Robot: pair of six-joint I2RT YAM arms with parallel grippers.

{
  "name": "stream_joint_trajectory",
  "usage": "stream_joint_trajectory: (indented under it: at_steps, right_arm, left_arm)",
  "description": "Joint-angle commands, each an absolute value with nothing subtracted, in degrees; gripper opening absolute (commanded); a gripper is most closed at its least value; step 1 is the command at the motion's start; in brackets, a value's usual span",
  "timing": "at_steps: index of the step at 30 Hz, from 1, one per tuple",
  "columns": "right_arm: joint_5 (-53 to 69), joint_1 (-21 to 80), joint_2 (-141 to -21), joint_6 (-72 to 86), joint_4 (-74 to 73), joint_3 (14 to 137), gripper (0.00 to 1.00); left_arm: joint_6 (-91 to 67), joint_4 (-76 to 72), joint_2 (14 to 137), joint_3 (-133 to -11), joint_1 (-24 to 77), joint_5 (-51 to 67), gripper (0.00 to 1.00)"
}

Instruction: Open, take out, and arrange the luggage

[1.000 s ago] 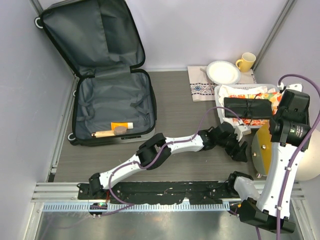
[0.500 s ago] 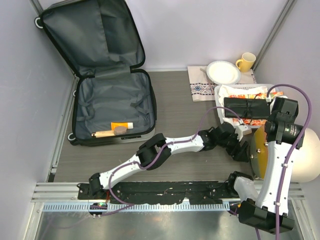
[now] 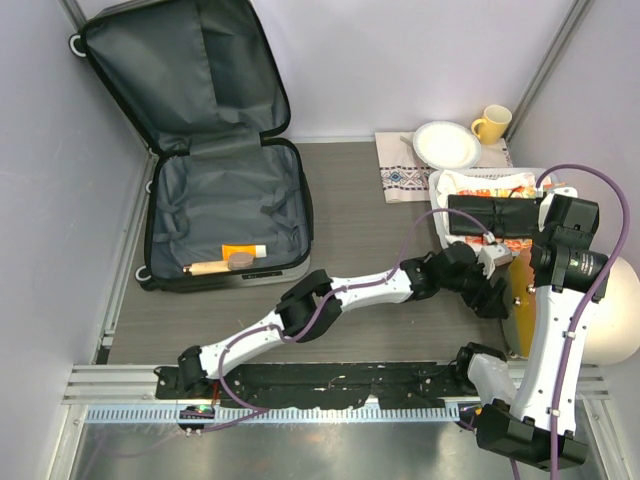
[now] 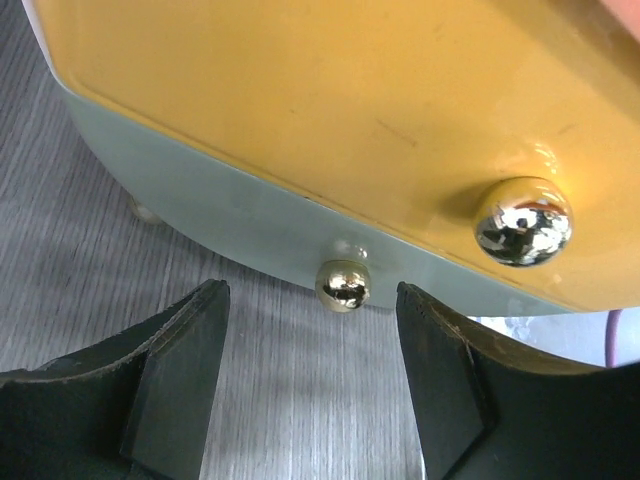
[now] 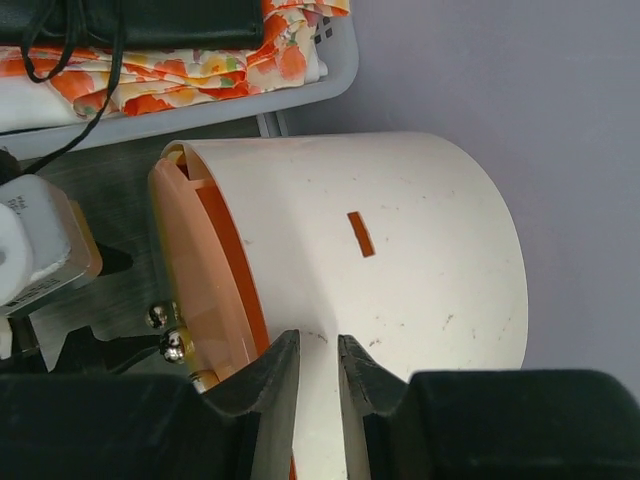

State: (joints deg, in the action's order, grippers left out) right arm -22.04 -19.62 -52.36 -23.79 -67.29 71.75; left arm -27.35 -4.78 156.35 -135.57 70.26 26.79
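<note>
I log this as a robotics lab test cell: plain lilac wall panels (image 3: 400, 60) on aluminium posts (image 3: 550, 65) box in a wood-grain table (image 3: 360, 240), with a slotted aluminium mounting rail (image 3: 110, 385) along its near edge.

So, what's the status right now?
Left gripper open by gold ball foot. Right gripper nearly shut, empty, above white domed shell. Grey-lined hard-shell suitcase open, orange tube inside.

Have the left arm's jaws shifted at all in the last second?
Yes. The left gripper has slid right, along the near side of the white basket, toward the yellow-bottomed white dome.
</note>
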Motion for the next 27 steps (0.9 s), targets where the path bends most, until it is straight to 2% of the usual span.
stream_joint_trajectory:
  at_steps: [1, 7, 11, 17, 22, 25, 27]
  right_arm:
    - [-14.68, -19.69, -53.88, -20.3, -79.19, 69.34, 0.29]
    - [-13.89, -19.69, -54.31, -19.78, -79.72, 69.78, 0.29]
    - [-13.97, -19.69, -54.49, -19.6, -79.63, 69.79, 0.29]
    - [-13.62, -19.69, -54.67, -19.16, -80.07, 69.61, 0.29]
    - [-13.45, -19.69, -54.67, -18.9, -80.42, 69.26, 0.29]
    - [-13.54, -19.69, -54.32, -18.81, -80.42, 69.34, 0.27]
    - [-13.45, -19.69, -54.4, -18.63, -80.51, 69.43, 0.28]
  left_arm:
    - [-24.35, -2.02, 158.64, -141.23, 71.1, 25.22, 0.7]
    - [-23.21, -0.62, 159.61, -142.65, 71.19, 25.66, 0.7]
    - [-19.26, 2.45, 160.92, -144.22, 71.28, 26.28, 0.64]
    - [-17.76, 1.65, 162.07, -147.47, 71.37, 29.0, 0.65]
    - [-16.96, -1.22, 159.53, -143.01, 71.28, 29.79, 0.68]
    - [-17.14, -4.21, 157.94, -139.66, 71.28, 30.14, 0.64]
    - [-17.31, -3.61, 158.73, -141.23, 71.28, 30.32, 0.56]
